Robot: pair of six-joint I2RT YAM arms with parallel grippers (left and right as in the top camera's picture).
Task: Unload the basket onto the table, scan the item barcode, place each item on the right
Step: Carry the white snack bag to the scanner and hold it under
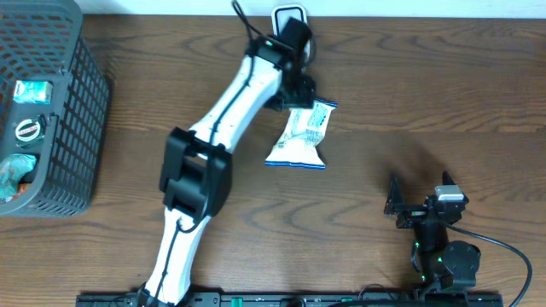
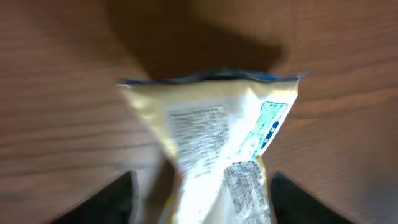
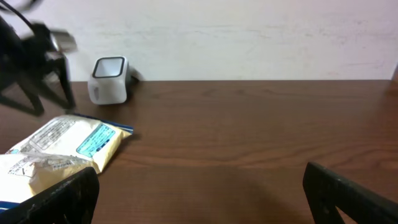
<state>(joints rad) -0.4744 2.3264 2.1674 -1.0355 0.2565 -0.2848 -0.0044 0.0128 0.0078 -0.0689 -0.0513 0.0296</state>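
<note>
Overhead view: I see the left end effector [image 1: 299,92] reaching to the far side of the surface [image 1: 426,85]. The snack bag [image 1: 300,136] lies flat right at its fingertips, with the blue-edged end nearest them. The white scanner [image 1: 288,17] stands just on the other side of that end effector, close to the back edge of the surface, apart from the bag. A grey mesh basket [image 1: 77,111] with a few packets inside sits well off to the left of it.

On the left wrist camera the picture is blurred. The two dark fingers [image 2: 115,199] stand parted at the bottom corners with the near end of the bag between them. The pale printed side faces up and the rest of the bag stretches out ahead over the wood. There is a clear gap between the left finger and the bag. On the right side I cannot tell whether finger and bag touch. I read this end effector as parted, not clamped on the bag.

The right end effector [image 1: 391,200] sits near my side of the surface, well apart from everything. Its wrist camera shows both fingers [image 3: 62,199] spread wide with only bare wood between them. From there the bag lies ahead and to the left, and the scanner stands farther on behind it against the wall.
</note>
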